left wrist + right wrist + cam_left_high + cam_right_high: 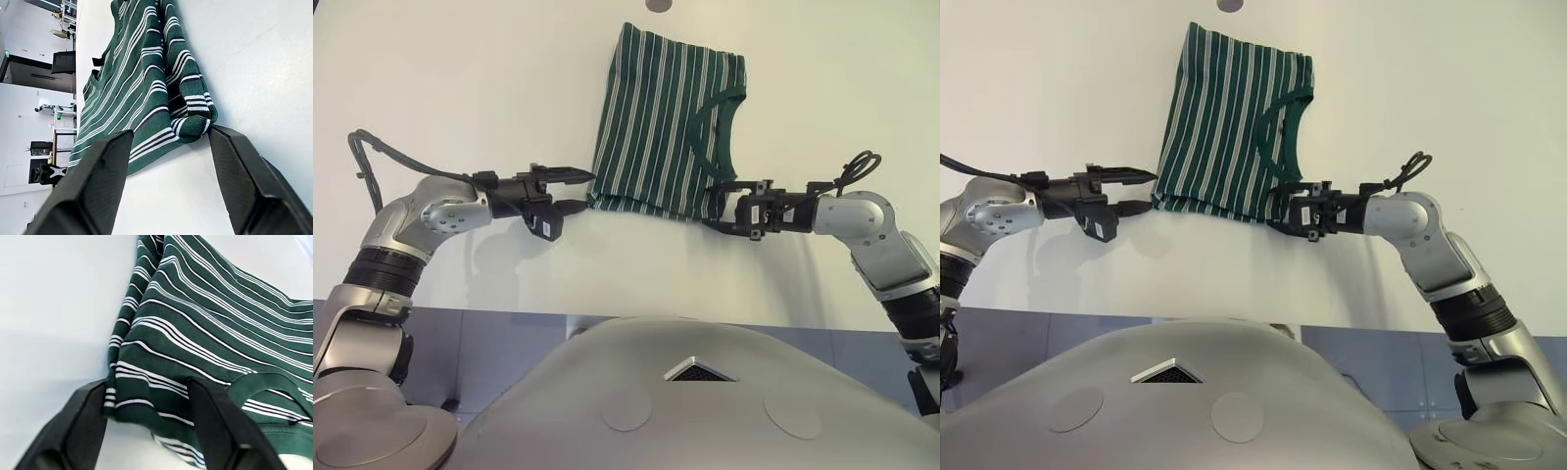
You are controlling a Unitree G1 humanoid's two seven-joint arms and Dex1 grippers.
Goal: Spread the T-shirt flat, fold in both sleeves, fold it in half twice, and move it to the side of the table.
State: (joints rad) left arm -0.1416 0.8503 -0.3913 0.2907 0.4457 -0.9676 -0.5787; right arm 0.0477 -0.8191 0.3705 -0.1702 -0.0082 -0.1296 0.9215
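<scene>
The green T-shirt with white stripes (656, 127) lies folded into a narrow block on the white table (450, 88), its neckline on the right side. My left gripper (579, 190) is open at the shirt's near left corner, its fingers on either side of the corner (188, 128). My right gripper (717, 206) is open at the near right corner, just below the neckline. The shirt's folded edge (146, 377) lies between its two black fingers. Both grippers sit low on the table surface.
The table's front edge (607, 311) runs just behind both arms, with grey floor below it. A small grey round mark (658, 4) sits at the far edge behind the shirt. Bare tabletop extends to the left and right of the shirt.
</scene>
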